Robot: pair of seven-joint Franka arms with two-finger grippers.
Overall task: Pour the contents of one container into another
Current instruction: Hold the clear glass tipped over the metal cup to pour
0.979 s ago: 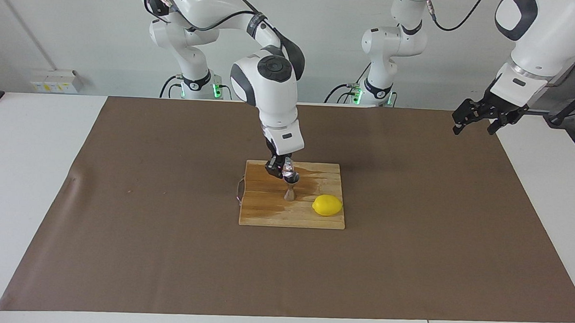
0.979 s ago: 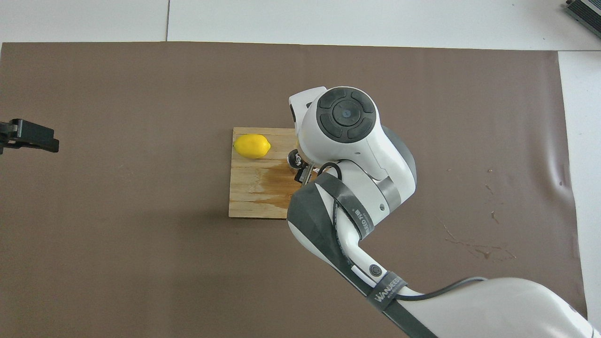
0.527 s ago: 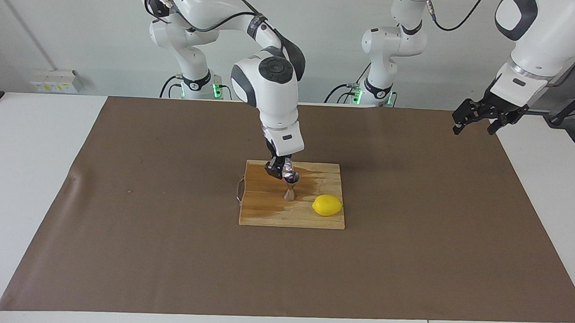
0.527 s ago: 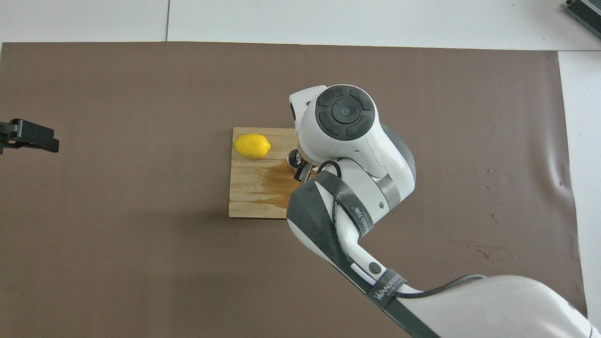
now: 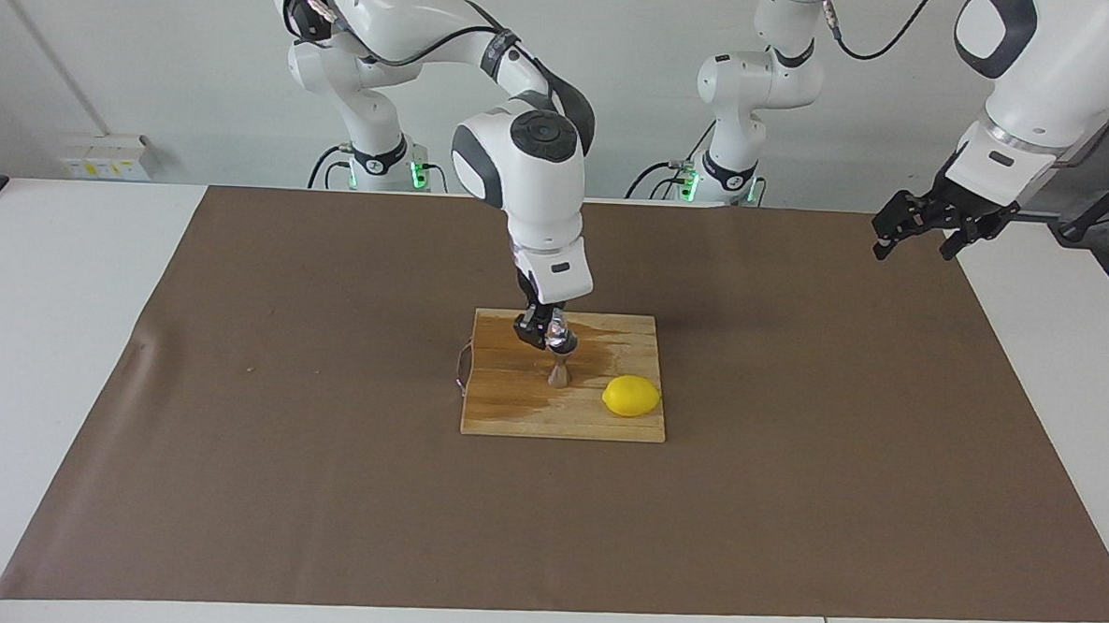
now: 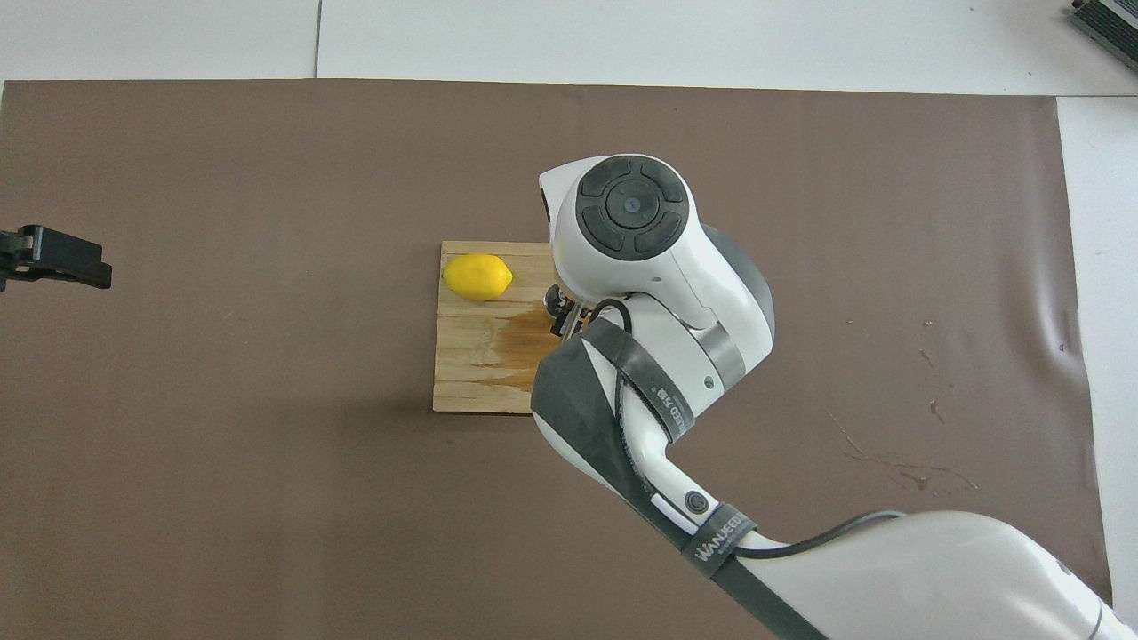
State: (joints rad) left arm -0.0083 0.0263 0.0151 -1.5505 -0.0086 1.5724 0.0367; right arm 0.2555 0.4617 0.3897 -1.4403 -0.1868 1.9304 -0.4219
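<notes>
The small silver jigger [image 5: 559, 371] stands upright on the wooden cutting board [image 5: 513, 413], beside a yellow lemon [image 5: 631, 395]. My right gripper [image 5: 542, 332] hangs just above the jigger, shut on the tiny clear glass cup [image 5: 558, 333], which is tipped over the jigger's mouth. In the overhead view the right arm hides most of this; only the jigger's rim [image 6: 556, 302] and the lemon [image 6: 477, 276] show on the board [image 6: 471, 373]. My left gripper [image 5: 919, 236] waits open in the air at the left arm's end of the table, empty, and it shows again as the left gripper [image 6: 49, 260].
A dark wet stain [image 5: 600, 337] spreads over the board's side nearer the robots. A brown paper sheet [image 5: 322, 489] covers the table. A thin cord loop [image 5: 463, 368] hangs off the board's edge toward the right arm's end.
The right arm's wrist has shifted slightly toward the left arm's end and turned a little, with the cup still over the jigger. The left arm has not moved.
</notes>
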